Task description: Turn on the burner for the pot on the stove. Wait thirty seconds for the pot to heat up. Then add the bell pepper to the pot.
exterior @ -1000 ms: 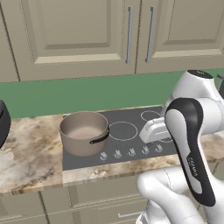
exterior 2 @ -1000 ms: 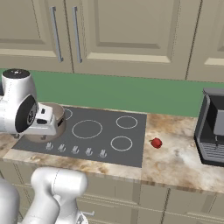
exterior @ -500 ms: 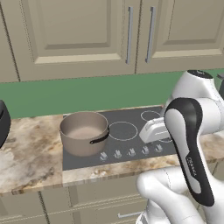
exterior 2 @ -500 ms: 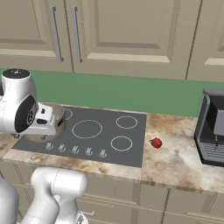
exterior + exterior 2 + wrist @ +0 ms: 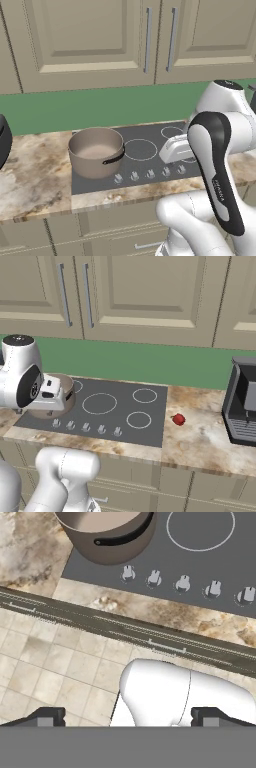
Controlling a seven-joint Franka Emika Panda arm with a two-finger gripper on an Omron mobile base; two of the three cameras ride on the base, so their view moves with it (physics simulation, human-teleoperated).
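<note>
The taupe-brown pot (image 5: 96, 152) with its black handle stands on the left front ring of the dark glass stove (image 5: 150, 142). Five silver knobs (image 5: 183, 583) line the stove's front edge. My gripper (image 5: 129, 717) is open, its two dark fingertips (image 5: 47, 717) far apart with nothing between them. It hangs above the counter's front edge, looking down past the knobs. The white hand (image 5: 175, 149) sits over the right knobs. The small red bell pepper (image 5: 178, 419) lies on the counter right of the stove. The arm hides part of the pot (image 5: 69, 387) in the right base view.
A black coffee machine (image 5: 245, 406) stands on the counter at the far right. Another black appliance (image 5: 2, 140) sits at the far left. Upper cabinets (image 5: 145, 35) hang above the green backsplash. Beige floor tiles (image 5: 55, 667) lie below the counter's front.
</note>
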